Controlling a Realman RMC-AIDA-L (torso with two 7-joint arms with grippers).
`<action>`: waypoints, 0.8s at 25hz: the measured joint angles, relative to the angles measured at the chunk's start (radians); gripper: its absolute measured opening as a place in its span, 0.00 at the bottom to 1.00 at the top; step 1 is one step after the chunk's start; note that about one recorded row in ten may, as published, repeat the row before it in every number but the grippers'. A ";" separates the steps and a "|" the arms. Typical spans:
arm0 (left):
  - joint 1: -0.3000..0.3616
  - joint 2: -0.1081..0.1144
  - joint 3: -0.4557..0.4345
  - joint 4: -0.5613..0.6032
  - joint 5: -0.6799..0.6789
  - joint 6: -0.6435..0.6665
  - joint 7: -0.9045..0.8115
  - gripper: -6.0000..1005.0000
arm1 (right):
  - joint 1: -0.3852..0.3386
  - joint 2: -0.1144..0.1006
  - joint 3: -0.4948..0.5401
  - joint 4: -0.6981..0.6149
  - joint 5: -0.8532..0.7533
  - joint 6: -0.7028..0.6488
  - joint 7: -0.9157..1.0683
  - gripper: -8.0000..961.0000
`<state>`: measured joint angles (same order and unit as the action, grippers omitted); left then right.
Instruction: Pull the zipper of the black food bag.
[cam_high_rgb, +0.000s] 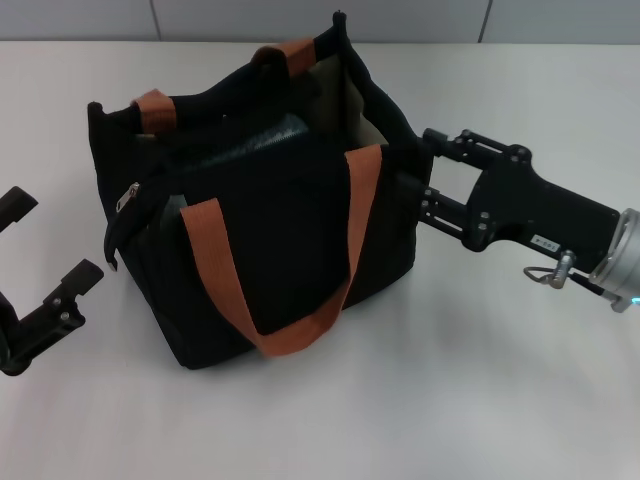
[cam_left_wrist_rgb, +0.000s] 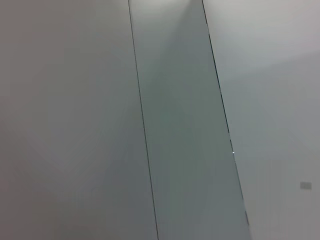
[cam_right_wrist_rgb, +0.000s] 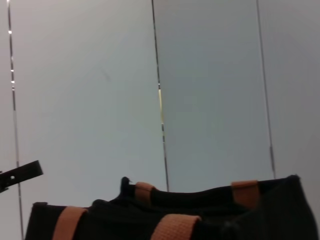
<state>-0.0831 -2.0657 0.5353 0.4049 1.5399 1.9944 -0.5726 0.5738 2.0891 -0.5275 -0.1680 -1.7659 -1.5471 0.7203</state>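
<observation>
head view showed the black food bag (cam_high_rgb: 280, 240) sitting at the centre of the frame on a pale table (cam_high_rgb: 480, 400), its top gaping so the beige lining (cam_high_rgb: 350, 95) showed at the upper middle. one orange-brown handle (cam_high_rgb: 290, 270) drooped down the bag's front face and a second handle (cam_high_rgb: 210, 80) lay across the far rim. the zipper (cam_high_rgb: 130, 196) (a small silver tab) sat at the bag's left-hand corner, on the dark zipper line that curved down that edge.

the right gripper (cam_high_rgb: 418, 172) reached in from the right of the frame and its fingers were pressed against the bag's right-hand side wall near the top; whether they were clenched on the fabric or merely spread against it could not be told. the left gripper (cam_high_rgb: 48, 245) stood at the lower left of the frame, near the bag but apart from it, fingers spread and grasping nothing.

right wrist view caught the bag's upper rim (cam_right_wrist_rgb: 200, 200) and handles along the bottom of the frame against grey wall panels (cam_right_wrist_rgb: 210, 90), with a dark finger tip (cam_right_wrist_rgb: 22, 174) at the left edge. left wrist view held only wall panels.
</observation>
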 joint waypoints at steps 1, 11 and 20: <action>0.000 0.000 0.000 0.000 0.000 0.000 0.000 0.82 | 0.004 0.000 -0.002 0.004 -0.001 0.001 -0.001 0.82; -0.005 -0.001 0.000 -0.003 -0.005 -0.003 0.010 0.81 | 0.005 0.000 -0.001 0.009 -0.001 0.029 -0.032 0.41; -0.011 -0.001 -0.014 -0.006 -0.006 -0.003 0.013 0.81 | 0.000 0.000 0.005 0.023 0.001 0.028 -0.054 0.13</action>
<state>-0.0945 -2.0662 0.5212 0.3993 1.5337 1.9909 -0.5600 0.5733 2.0893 -0.5224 -0.1447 -1.7652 -1.5187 0.6663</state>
